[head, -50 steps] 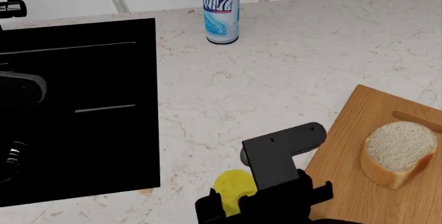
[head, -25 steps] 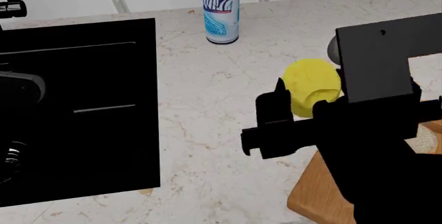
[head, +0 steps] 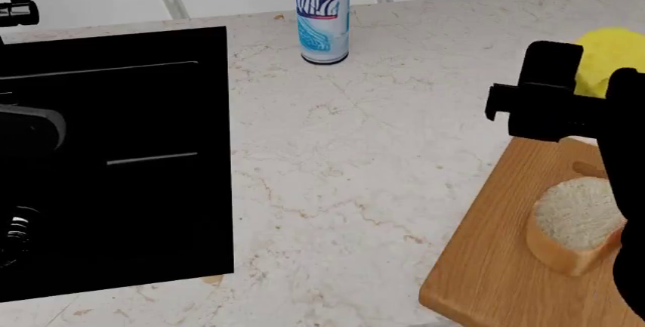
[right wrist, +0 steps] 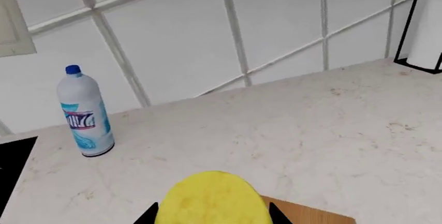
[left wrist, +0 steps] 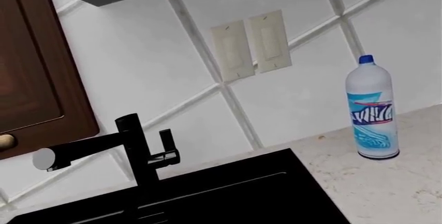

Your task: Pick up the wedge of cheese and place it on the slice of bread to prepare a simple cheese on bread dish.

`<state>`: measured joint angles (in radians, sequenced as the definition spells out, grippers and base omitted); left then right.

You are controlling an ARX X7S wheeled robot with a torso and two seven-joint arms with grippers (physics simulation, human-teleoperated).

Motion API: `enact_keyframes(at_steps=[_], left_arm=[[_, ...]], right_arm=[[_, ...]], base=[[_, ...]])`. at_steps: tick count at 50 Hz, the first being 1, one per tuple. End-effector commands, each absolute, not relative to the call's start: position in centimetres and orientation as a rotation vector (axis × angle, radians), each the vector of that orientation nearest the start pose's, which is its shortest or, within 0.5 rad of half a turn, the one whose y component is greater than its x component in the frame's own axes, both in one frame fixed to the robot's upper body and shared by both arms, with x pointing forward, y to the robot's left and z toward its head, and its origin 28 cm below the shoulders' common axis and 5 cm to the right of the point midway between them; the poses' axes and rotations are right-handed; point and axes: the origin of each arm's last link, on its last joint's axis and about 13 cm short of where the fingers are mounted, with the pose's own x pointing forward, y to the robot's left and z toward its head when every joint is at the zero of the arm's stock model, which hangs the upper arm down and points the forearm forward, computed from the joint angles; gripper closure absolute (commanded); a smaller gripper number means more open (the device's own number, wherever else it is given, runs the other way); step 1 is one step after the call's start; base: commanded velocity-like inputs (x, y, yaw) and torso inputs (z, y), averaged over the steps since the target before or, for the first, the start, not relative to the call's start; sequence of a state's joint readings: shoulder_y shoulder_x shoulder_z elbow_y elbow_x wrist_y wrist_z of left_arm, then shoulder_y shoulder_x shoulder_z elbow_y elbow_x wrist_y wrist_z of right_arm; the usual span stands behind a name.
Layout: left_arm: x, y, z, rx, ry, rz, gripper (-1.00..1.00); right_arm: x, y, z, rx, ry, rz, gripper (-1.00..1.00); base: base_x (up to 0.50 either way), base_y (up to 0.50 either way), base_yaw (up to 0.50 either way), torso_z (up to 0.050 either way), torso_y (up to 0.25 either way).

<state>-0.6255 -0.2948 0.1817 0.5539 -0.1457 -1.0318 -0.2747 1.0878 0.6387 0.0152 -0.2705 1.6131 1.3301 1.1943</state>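
The wedge of cheese [head: 612, 53] is a bright yellow chunk held in my right gripper [head: 590, 85], raised above the far end of the wooden cutting board [head: 499, 266]. In the right wrist view the cheese [right wrist: 212, 199] sits between my two dark fingertips [right wrist: 148, 216], with the board edge under it. The slice of bread [head: 576, 223], pale crumb with tan crust, lies on the board nearer to me than the cheese, partly hidden by my arm. My left gripper shows at the left edge of the head view, over the sink.
A blue-and-white spray bottle [head: 322, 13] stands at the back of the marble counter; it also shows in both wrist views [left wrist: 373, 111] [right wrist: 84, 115]. A black sink [head: 111, 161] fills the left, with a black faucet [left wrist: 131, 151]. A paper towel holder [right wrist: 421, 27] stands far right.
My right gripper has lifted the cheese from the counter's front edge and carried it up and to the right, over the far end of the cutting board. The bread is visible again.
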Motion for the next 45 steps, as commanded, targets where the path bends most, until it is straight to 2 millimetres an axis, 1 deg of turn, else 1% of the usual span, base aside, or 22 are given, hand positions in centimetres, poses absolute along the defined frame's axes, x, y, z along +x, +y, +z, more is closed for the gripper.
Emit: enact_keyframes(at_steps=[1,2,3,10,26,29,33,45], left_arm=[[26.9,22.8,20.5,0.262,-0.135,0.148,-1.0],[26.9,22.8,20.5,0.262,-0.135,0.147,-1.0],[27.0,22.8,20.4,0.262,-0.133,0.144,-1.0],[26.9,22.8,20.4,0.26,-0.137,0.144,-1.0],[26.9,22.8,20.5,0.259,-0.136,0.146,-1.0],[26.9,22.8,20.5,0.26,-0.137,0.147,-1.0],[26.9,22.8,20.5,0.26,-0.136,0.145,-1.0],[27.0,22.8,20.5,0.258,-0.136,0.145,-1.0]], right_arm=[[26.3,-17.2,31.3,0.072,0.191,-0.251,1.0],[26.4,-17.2,31.4,0.078,0.196,-0.244,1.0],[26.7,-17.2,31.4,0.044,0.21,-0.249,1.0],[27.8,-17.0,31.4,0.056,0.247,-0.247,1.0],[29.9,-17.6,30.2,0.08,0.346,-0.253,1.0],[30.4,-17.8,29.5,0.081,0.364,-0.26,1.0],[30.6,-18.0,29.5,0.093,0.369,-0.264,1.0],[30.9,-18.1,28.2,0.086,0.421,-0.266,1.0]], base=[[0.0,0.0,0.0,0.0,0.0],[0.0,0.0,0.0,0.0,0.0],[0.0,0.0,0.0,0.0,0.0],[0.0,0.0,0.0,0.0,0.0],[0.0,0.0,0.0,0.0,0.0],[0.0,0.0,0.0,0.0,0.0],[0.0,0.0,0.0,0.0,0.0],[0.0,0.0,0.0,0.0,0.0]])
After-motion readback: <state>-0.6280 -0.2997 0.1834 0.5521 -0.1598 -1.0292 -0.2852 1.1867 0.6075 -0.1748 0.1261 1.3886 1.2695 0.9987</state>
